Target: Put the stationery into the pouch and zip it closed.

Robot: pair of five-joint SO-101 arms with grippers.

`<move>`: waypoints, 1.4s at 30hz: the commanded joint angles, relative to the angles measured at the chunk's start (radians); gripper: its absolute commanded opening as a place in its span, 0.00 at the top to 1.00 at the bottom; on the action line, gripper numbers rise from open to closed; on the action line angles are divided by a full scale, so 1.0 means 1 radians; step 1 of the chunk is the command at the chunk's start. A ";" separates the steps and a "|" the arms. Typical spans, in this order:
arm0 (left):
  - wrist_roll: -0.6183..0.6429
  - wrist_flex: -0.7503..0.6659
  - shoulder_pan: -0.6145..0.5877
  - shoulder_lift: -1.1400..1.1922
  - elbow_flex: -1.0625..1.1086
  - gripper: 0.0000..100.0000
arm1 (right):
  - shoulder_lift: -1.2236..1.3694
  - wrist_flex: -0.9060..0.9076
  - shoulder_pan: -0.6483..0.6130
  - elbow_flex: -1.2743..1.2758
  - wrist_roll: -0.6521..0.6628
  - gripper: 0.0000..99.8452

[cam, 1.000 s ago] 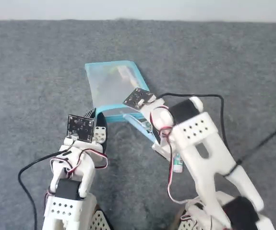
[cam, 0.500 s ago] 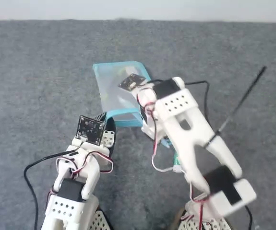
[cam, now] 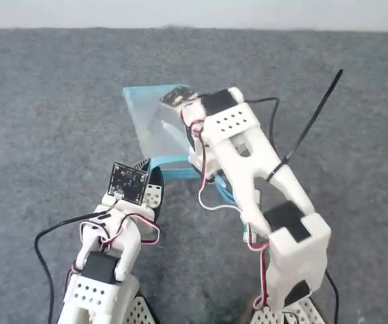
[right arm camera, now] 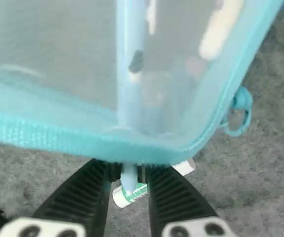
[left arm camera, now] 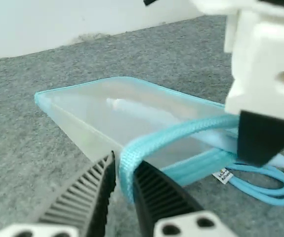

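While the left arm (cam: 109,236) sits low and folded close to its base, wrist pointing forward over the grey carpet (cam: 45,101), the left gripper (left arm camera: 124,165) is closed to a narrow gap on the pouch (left arm camera: 132,113). It pinches the teal webbing edge that stands up between its ribbed fingers (left arm camera: 90,190). The pouch lies flat just ahead of those fingertips and spreads away from them, translucent with a teal border, and a pale stick-shaped item shows through its wall. To the right, the right arm (cam: 247,155) is stretched well forward and arched over the pouch, its wrist bent steeply down onto the near edge. The right gripper (right arm camera: 128,170) is clamped on a pale blue pen (right arm camera: 130,74). The tail of the pen is nipped between the dark fingers (right arm camera: 82,192), and the shaft runs straight out from the fingertips, across the teal zip edge and on under the translucent wall. More pale pieces lie deeper in the pouch beyond the pen, too blurred to name. A teal zip pull loop (right arm camera: 244,98) hangs at the pouch corner, off to one side of the right gripper's fingertips and clear of them.
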 commanded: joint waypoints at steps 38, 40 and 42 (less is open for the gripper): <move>-0.074 -0.003 0.009 -0.017 -0.028 0.99 | -0.325 0.107 -0.156 -0.175 0.069 0.86; -0.074 -0.002 0.009 -0.017 -0.028 0.99 | -0.377 0.110 -0.128 -0.169 0.068 0.86; -0.075 -0.002 0.009 -0.017 -0.028 0.99 | -0.432 0.110 -0.081 -0.137 0.066 0.86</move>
